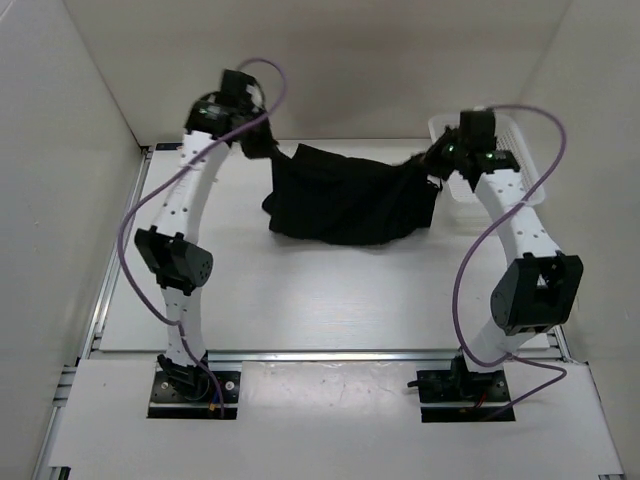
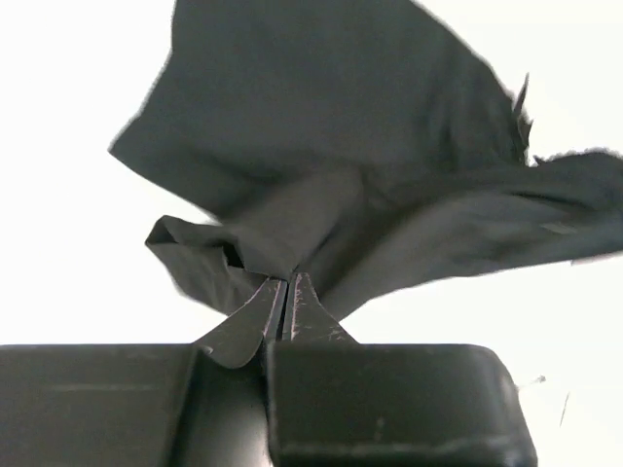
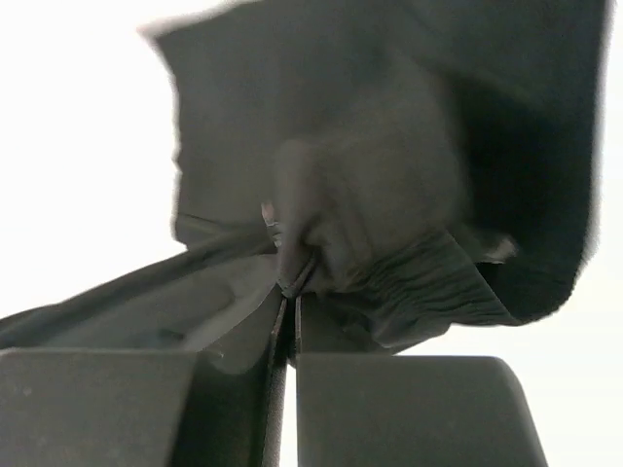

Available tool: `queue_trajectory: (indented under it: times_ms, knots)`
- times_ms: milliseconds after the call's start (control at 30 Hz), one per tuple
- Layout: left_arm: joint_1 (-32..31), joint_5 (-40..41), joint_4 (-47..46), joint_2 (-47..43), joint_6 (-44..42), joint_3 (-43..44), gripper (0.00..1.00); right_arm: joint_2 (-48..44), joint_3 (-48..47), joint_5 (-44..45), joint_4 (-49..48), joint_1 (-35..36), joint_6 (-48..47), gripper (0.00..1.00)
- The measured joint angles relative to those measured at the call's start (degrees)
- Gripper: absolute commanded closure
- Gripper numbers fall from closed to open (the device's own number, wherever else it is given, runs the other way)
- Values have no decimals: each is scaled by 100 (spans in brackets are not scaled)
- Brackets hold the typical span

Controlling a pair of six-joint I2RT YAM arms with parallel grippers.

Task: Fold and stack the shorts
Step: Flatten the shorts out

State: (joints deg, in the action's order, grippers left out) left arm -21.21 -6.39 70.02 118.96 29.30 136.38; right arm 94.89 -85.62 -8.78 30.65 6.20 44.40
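Note:
The black shorts (image 1: 350, 195) hang stretched between my two grippers above the far middle of the table, sagging in the middle with the lower edge on or near the table. My left gripper (image 1: 268, 146) is shut on the shorts' left upper corner; in the left wrist view the fingertips (image 2: 287, 282) pinch the fabric (image 2: 331, 126). My right gripper (image 1: 428, 160) is shut on the right upper corner; in the right wrist view the closed gripper (image 3: 292, 292) holds a gathered waistband fold (image 3: 419, 282).
A white mesh basket (image 1: 520, 165) stands at the far right, partly behind the right arm. White walls enclose the table on the left, back and right. The table's metal rail (image 1: 110, 290) runs along the left edge.

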Motion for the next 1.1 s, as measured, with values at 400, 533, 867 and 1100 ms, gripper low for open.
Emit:
queue_trajectory:
  times_ms: [400, 533, 867, 1100]
  knots:
    - [656, -350, -1075, -3139, 66, -3635, 82, -3042, 2529, 1032, -1040, 1408, -1001, 21]
    - [337, -459, -1513, -4100, 273, -6196, 51, -4330, 4852, 1644, -564, 1606, -756, 17]
    - [636, -26, -1545, -4183, 638, -7226, 55, -4444, 4428, 1764, 439, 1043, 179, 31]
    - [1414, -125, -1967, -3978, 848, -8013, 10, -2953, 4498, 304, -111, 669, 734, 28]
